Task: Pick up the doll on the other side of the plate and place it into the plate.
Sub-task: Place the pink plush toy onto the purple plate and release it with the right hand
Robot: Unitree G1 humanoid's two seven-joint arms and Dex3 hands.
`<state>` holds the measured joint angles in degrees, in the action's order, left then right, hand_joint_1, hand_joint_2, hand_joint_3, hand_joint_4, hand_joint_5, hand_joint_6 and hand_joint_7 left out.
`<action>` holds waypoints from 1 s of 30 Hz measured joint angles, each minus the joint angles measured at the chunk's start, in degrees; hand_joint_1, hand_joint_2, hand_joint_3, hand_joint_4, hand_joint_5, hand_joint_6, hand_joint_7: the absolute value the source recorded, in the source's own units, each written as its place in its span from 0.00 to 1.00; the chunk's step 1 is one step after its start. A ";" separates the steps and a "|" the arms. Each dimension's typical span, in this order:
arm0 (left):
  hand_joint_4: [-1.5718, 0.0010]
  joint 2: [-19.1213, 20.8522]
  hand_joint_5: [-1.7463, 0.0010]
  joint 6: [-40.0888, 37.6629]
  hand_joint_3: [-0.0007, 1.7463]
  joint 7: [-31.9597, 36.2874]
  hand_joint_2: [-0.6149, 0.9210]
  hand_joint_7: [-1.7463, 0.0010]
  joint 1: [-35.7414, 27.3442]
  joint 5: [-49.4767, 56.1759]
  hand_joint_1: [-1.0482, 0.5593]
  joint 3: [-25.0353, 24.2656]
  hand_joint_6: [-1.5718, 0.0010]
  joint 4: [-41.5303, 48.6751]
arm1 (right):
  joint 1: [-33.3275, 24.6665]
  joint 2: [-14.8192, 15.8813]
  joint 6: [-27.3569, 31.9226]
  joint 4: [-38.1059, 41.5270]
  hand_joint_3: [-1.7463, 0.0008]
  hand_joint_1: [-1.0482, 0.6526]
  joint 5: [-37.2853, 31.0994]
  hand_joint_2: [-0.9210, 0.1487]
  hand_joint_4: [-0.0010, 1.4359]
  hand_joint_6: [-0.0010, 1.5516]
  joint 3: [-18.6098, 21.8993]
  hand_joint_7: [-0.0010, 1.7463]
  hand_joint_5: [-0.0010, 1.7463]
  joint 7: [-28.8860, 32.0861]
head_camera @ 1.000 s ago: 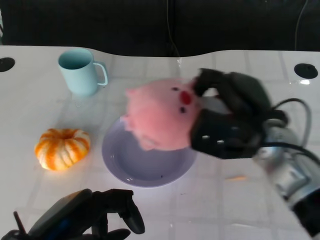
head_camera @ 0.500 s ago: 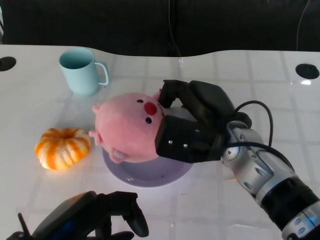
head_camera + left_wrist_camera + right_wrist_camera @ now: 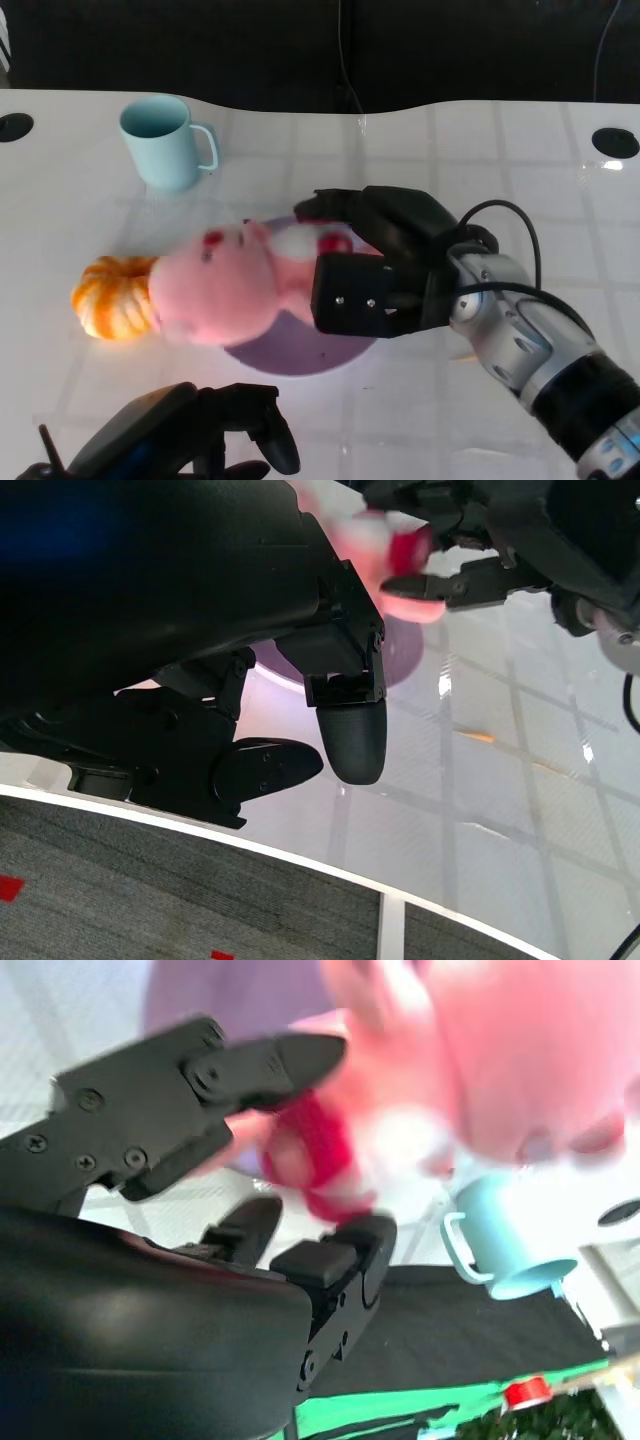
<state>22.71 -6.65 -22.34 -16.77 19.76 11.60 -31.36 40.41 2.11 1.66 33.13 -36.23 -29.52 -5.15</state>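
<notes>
Doll (image 3: 222,290) is coming free of your right hand (image 3: 385,270), which is opening around its rear end; its blurred head is leaning past the plate's (image 3: 290,352) rim toward the pumpkin (image 3: 108,297). Letting go now risks it rolling off against the pumpkin. Room is opening toward the plate's centre; your left hand (image 3: 180,435), empty with fingers nearly closed, is waiting near the plate.
</notes>
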 measured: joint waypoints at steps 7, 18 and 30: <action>0.57 -0.25 0.02 0.56 0.36 0.01 0.93 0.34 0.08 0.04 0.57 0.07 0.57 0.08 | -2.06 1.96 0.48 -5.23 0.91 0.18 -0.44 0.00 0.00 0.10 -0.60 0.00 0.15 -2.36; 0.58 -0.65 0.03 0.58 0.37 0.01 0.93 0.34 0.25 0.54 0.57 0.20 0.57 0.20 | -7.45 7.78 -0.68 -19.06 0.90 0.19 -1.18 0.00 0.01 0.16 0.68 0.02 0.29 -5.09; 0.57 -1.04 0.02 0.68 0.35 0.02 0.94 0.35 1.05 0.65 0.56 0.43 0.57 1.25 | -21.43 13.76 -6.17 -34.38 0.93 0.32 1.50 0.00 0.32 0.40 8.70 0.11 0.55 -2.56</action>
<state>21.68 -5.98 -22.31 -15.72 20.42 12.03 -30.11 18.98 15.86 -4.51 -1.25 -34.72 -20.82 -7.71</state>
